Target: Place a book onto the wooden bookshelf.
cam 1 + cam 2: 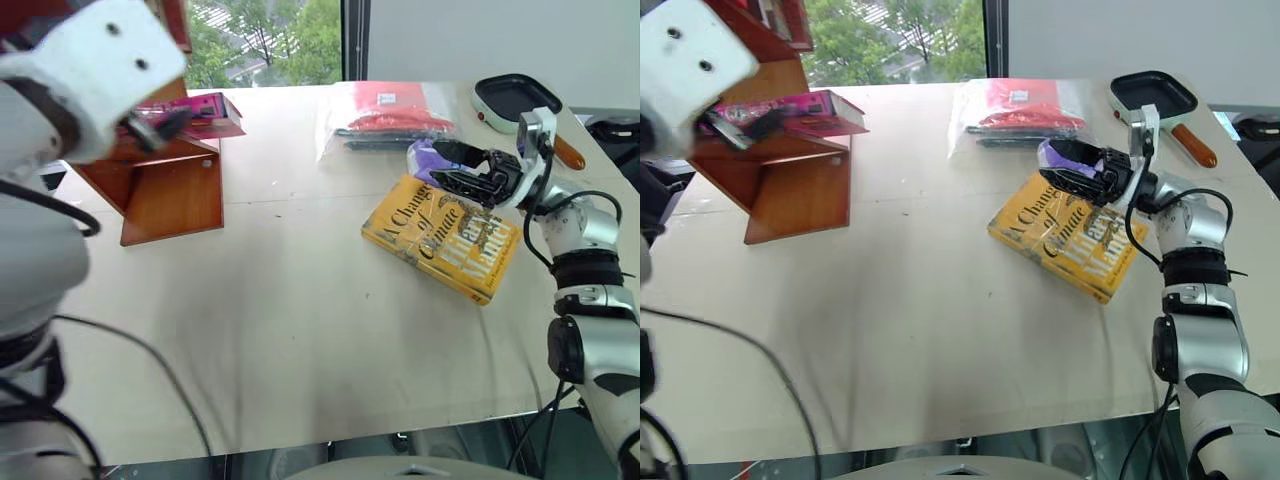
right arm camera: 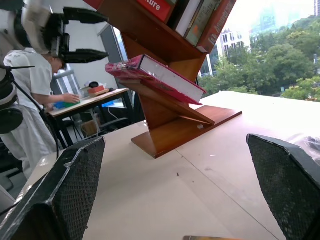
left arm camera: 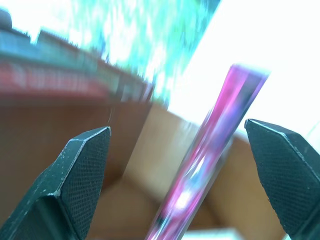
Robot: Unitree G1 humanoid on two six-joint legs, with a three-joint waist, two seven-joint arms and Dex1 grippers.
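The left claw [image 3: 177, 165] stands open, its fingers spread on either side of the pink book [image 2: 160, 75] without gripping it; the book lies on a slanted board of the wooden bookshelf [image 1: 165, 185] right in front of this claw. Well apart, across the counter [image 1: 280, 320], the right claw [image 1: 1080, 170] is also open and empty, hovering over a yellow book [image 1: 1065, 235], with a bagged red bundle [image 1: 1018, 112] and a small pan [image 1: 1153, 95] just beyond it.
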